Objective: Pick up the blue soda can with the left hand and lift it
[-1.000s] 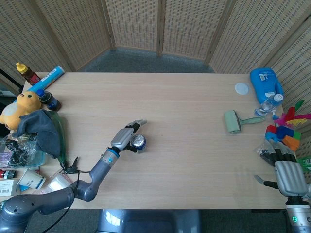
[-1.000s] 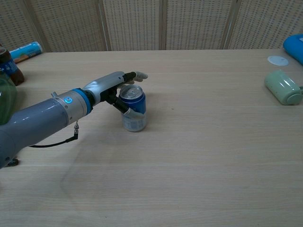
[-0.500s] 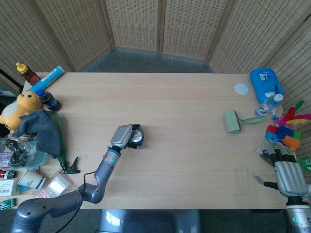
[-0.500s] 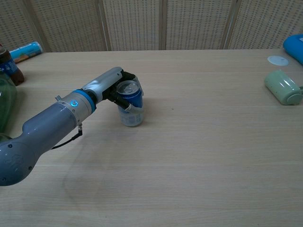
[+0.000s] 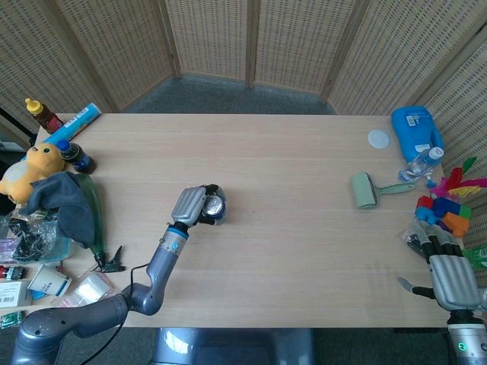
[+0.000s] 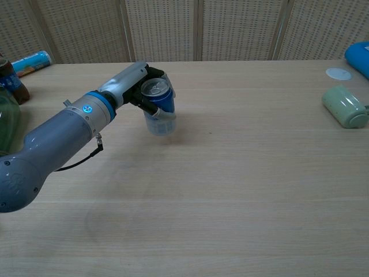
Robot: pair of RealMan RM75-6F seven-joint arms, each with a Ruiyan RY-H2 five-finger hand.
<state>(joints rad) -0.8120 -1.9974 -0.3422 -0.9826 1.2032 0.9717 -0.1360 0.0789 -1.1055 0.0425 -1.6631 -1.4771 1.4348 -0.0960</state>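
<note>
Head view, left hand: the left hand (image 5: 192, 206) has its fingers wrapped round the blue aluminium soda can (image 5: 214, 207), gripping it.
Head view, can: its silver top shows just past the curled fingers, over the pale wooden table (image 5: 289, 175).
Head view, right hand: the right hand (image 5: 453, 280) sits at the near table edge, fingers extended side by side, holding nothing.
Chest view, left hand: fingers (image 6: 151, 74) curl over the can's far side, thumb across its near side.
Chest view, can: tilted within the grip; whether it touches the table I cannot tell.
</note>
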